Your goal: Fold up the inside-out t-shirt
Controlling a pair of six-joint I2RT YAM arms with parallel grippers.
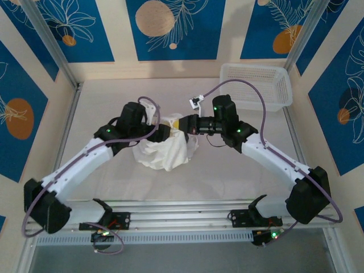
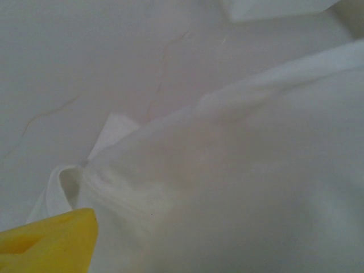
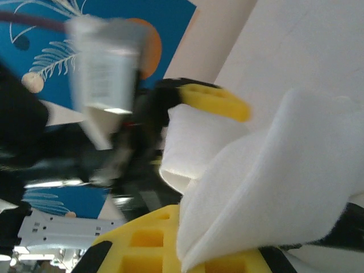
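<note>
Barely started tbh: the t-shirt sits in a crumpled heap mid-counter, not flattened, no fold yet. The right fingers pinch a bunch of it; the left fingers look spread wide, gripping nothing.

Lab rig (aluminium rails, patterned panels).

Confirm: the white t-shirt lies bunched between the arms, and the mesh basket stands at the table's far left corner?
No. The mesh basket stands at the far right corner, as the top external view shows. The t-shirt part is right.
</note>
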